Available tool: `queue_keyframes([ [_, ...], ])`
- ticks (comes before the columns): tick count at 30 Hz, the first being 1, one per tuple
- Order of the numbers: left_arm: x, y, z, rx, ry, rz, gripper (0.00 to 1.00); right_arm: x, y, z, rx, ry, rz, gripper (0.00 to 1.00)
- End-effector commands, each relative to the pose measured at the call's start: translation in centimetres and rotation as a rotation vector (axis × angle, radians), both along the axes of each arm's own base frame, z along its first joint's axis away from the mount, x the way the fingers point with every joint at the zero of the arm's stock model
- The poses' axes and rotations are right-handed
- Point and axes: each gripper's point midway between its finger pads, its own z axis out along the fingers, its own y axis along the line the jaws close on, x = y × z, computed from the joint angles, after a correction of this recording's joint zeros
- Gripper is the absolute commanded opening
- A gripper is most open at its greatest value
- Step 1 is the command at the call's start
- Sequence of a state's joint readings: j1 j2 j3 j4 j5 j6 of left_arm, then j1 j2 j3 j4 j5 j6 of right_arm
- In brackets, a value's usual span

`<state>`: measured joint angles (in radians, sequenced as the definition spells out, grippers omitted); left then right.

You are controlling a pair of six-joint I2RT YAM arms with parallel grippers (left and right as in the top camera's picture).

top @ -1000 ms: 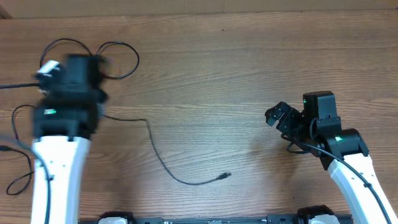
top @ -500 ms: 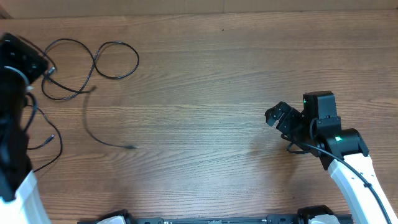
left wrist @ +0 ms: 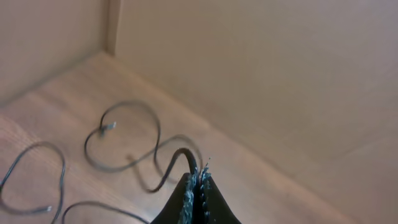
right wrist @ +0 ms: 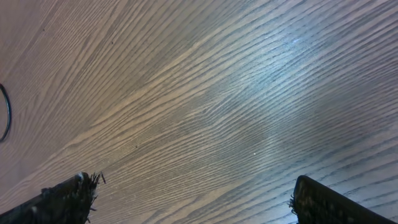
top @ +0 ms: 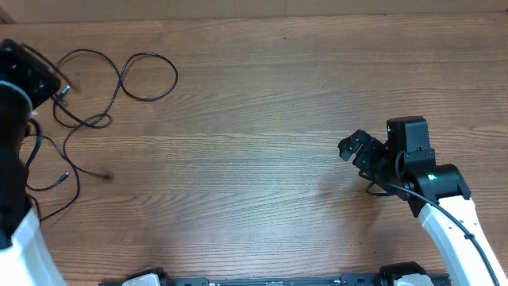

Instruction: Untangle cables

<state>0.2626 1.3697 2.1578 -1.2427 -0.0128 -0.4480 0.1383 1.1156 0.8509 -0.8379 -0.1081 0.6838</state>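
Cables (top: pixel 121 79) lie at far-left corner of table (top: pixel 262 95) in loose overlapping loops, small plug ends near left edge. Left gripper (left wrist: pixel 198 171) is above loops, clenched on one strand of cables; strand arcs from fingertips down to wood. Right gripper (top: pixel 355 148) is well apart at right, jaws spread wide, grasping nothing.

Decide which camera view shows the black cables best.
Overhead: nearly all the loops of the cables show together. The left wrist view shows a few loops and one cable pinched in the shut left hand. The right wrist view catches only a thin arc.
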Motion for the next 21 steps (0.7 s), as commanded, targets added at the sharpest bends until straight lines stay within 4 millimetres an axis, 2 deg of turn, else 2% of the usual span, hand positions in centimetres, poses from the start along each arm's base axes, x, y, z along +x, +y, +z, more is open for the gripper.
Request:
queue_keyframes([
  [1, 1.1, 0.1, -1.5, -0.002, 0.058, -0.02, 0.04, 0.5, 0.2, 0.9, 0.006, -0.027, 0.009, 1.0],
  [9, 2.4, -0.4, -4.6, -0.032, 0.173, -0.046, 0.04, 0.5, 0.2, 0.9, 0.006, -0.027, 0.009, 1.0],
  [15, 2.1, -0.7, -5.5, -0.043, 0.214, -0.052, 0.04, 0.5, 0.2, 0.9, 0.006, -0.027, 0.009, 1.0],
  [21, 1.2, -1.9, -6.8, -0.093, 0.273, -0.102, 0.04, 0.5, 0.2, 0.9, 0.006, -0.027, 0.009, 1.0],
])
